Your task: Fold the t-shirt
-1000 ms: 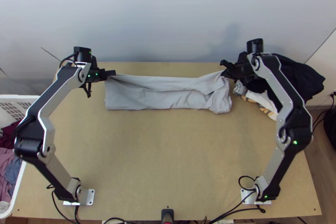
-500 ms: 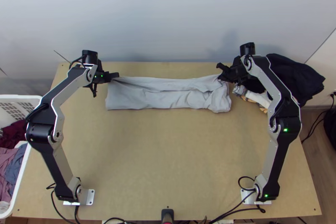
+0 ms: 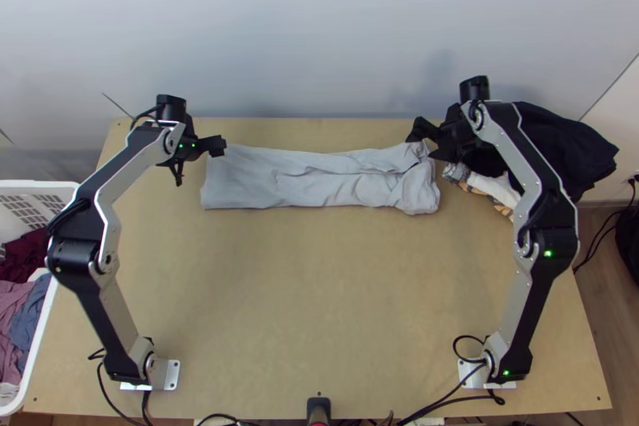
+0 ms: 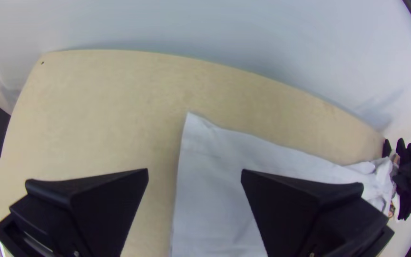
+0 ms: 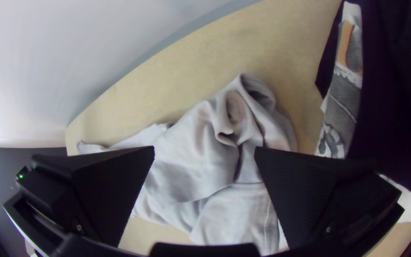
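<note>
Presently noting t-shirt (image 3: 319,178) as creased strip on worktop (image 3: 319,290); at its left end, left gripper (image 3: 218,146), fingers apart; at its right end, right gripper (image 3: 426,141), likewise apart.

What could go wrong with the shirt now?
The open right gripper is at the bunched end of the grey t-shirt, so it might pinch a crooked lump. The patterned cloth lies close beside that end, so it could perhaps get snagged too.
</note>
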Available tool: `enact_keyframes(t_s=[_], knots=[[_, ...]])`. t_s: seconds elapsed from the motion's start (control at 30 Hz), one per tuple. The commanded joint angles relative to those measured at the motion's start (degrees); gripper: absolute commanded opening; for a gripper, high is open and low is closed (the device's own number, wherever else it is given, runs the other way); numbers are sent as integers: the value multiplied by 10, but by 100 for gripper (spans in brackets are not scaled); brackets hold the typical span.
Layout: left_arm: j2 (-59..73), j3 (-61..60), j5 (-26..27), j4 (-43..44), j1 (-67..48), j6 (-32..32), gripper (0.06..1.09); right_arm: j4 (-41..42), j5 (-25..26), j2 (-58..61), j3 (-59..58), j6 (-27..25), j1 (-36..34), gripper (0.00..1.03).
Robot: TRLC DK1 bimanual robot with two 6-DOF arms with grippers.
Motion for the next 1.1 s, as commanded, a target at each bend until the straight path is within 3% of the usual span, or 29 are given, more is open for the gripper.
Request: enact_keyframes(t_s=[0.0, 0.47, 1.07], knots=[[-56, -37, 2, -25, -2, 14, 104, -21, -3, -62, -4, -16, 12, 99], [-86, -146, 2, 2, -34, 24, 104, -41, -6, -140, -68, -38, 126, 99], [-9, -104, -5, 17, -47, 19, 104, -35, -17, -120, -72, -52, 154, 99]])
